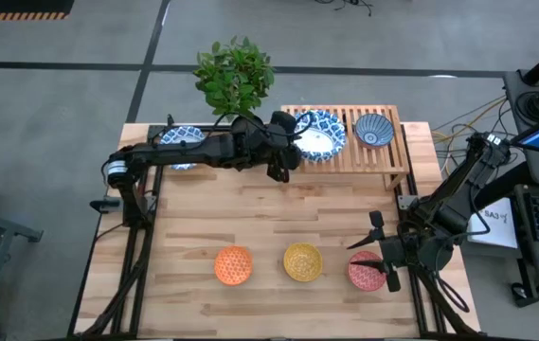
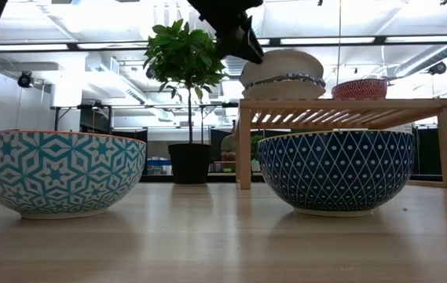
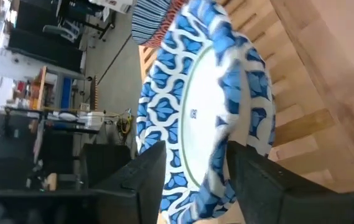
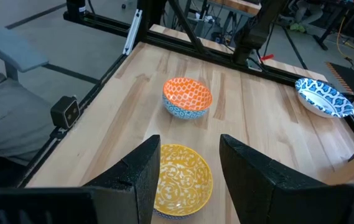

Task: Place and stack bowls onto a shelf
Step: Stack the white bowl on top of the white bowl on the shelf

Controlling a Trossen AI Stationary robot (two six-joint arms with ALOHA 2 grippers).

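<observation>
A stack of wide blue-and-white bowls (image 1: 321, 133) sits on the left part of the wooden slat shelf (image 1: 354, 159). A small dark blue bowl (image 1: 373, 130) sits to its right. My left gripper (image 1: 286, 156) reaches over the shelf's left end, open, its fingers on either side of the top bowl's rim (image 3: 217, 177). One more blue-and-white bowl (image 1: 180, 142) rests on the table under the left arm. Orange (image 1: 233, 264), yellow (image 1: 302, 261) and pink-red (image 1: 364, 272) bowls stand in a row near the table's near edge. My right gripper (image 1: 380, 258) hovers open above the pink-red one. My left gripper has one finger (image 3: 145, 180) outside and one finger (image 3: 254, 183) inside the top bowl's rim (image 3: 217, 177). It comes at the rim slanting down from the table's left. Whether either finger touches the rim, I cannot tell. The bowl rests on the stack.
A potted plant (image 1: 236, 76) stands at the far edge, just left of the shelf. Bare planks lie between the shelf and the near row of bowls. In the low view two bowls (image 2: 56, 173) (image 2: 335, 169) stand close in front, the shelf (image 2: 341, 106) behind them.
</observation>
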